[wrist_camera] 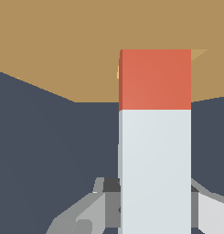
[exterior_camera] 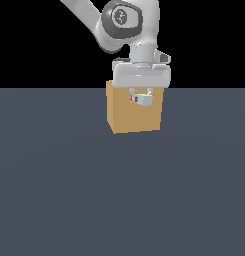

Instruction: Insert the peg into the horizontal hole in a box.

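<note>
1 square-sectioned peg (wrist_camera: 155, 137), matte orange-red and white, clamped in gripper (exterior_camera: 141, 96); orange end meeting flat tan box (exterior_camera: 124, 117) face.

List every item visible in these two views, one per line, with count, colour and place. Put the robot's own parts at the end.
peg: one, orange-red at the far half and white at the near half, held between the fingers, its orange-red end at the face of the box
box: one, tan-ochre cube, on the floor directly behind the gripper in the exterior view
hole: one, a lighter tan sliver showing beside the peg's orange-red end; mostly hidden by the peg
floor: one, dark slate grey, under everything
arm: one, white and grey, coming down from the upper part of the exterior view
gripper: one, pale grey, in front of the box's upper face, shut on the peg
</note>
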